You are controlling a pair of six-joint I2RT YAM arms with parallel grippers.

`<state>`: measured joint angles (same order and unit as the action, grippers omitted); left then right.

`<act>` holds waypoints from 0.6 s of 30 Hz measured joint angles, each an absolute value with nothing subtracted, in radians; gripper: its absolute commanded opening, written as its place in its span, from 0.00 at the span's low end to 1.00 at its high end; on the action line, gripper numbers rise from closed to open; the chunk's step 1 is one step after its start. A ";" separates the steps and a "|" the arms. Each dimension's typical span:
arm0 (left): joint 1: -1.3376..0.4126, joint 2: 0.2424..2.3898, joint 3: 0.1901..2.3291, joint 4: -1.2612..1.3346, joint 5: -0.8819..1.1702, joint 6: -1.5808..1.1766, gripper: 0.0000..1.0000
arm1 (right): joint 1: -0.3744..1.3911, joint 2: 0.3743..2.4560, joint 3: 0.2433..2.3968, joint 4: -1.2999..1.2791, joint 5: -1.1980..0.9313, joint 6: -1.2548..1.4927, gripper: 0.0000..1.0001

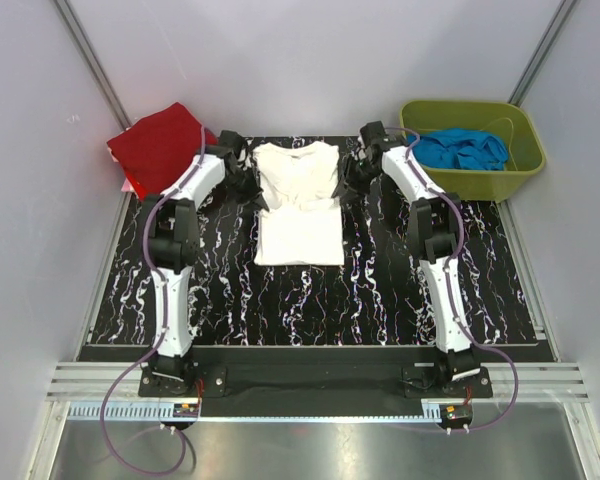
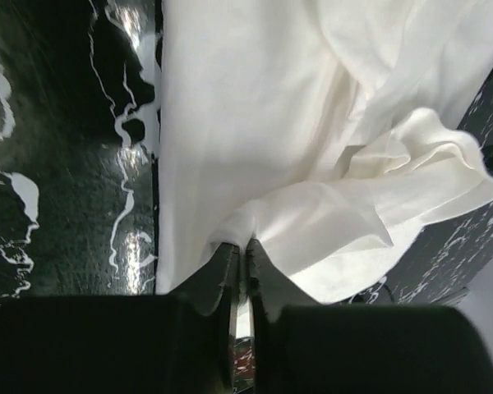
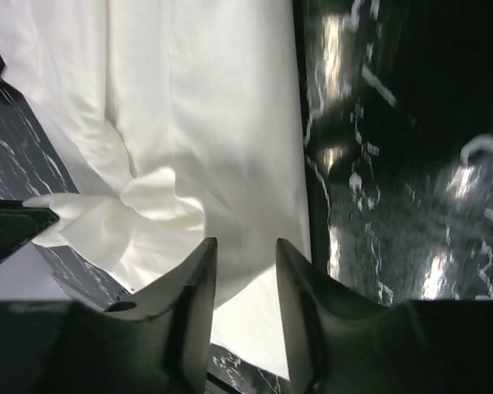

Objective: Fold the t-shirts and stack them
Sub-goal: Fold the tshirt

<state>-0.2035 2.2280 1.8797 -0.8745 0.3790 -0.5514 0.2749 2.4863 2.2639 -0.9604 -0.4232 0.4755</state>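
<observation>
A white t-shirt (image 1: 298, 205) lies on the black marbled mat, sleeves folded in, its upper part spread out toward the back. My left gripper (image 1: 248, 185) is at the shirt's left edge; in the left wrist view it (image 2: 240, 245) is shut on a pinch of the white cloth (image 2: 255, 123). My right gripper (image 1: 350, 178) is at the shirt's right edge; in the right wrist view it (image 3: 245, 243) is open above the white cloth (image 3: 205, 107), with nothing between the fingers. A red folded t-shirt (image 1: 160, 145) lies at the back left on a pink one (image 1: 130, 186).
A green tub (image 1: 477, 147) with blue cloth (image 1: 463, 148) stands at the back right. The black marbled mat (image 1: 310, 300) covers the table. White walls close in both sides and the back.
</observation>
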 measured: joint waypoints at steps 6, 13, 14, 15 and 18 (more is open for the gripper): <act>-0.120 2.320 2.054 -0.905 0.422 -0.588 0.46 | 0.220 2.651 2.576 -1.003 -0.485 0.496 0.57; -0.082 2.228 2.049 -0.877 0.443 -0.582 0.74 | 0.186 2.356 2.182 -0.902 -0.461 0.496 0.58; -0.089 2.169 1.976 -0.856 0.443 -0.576 0.75 | 0.191 2.293 2.106 -0.890 -0.459 0.495 0.58; -0.097 2.154 1.959 -0.859 0.443 -0.575 0.78 | 0.197 2.251 2.060 -0.884 -0.456 0.495 0.58; -0.139 2.020 1.785 -0.815 0.437 -0.564 0.99 | 0.238 2.132 1.942 -0.828 -0.459 0.485 0.56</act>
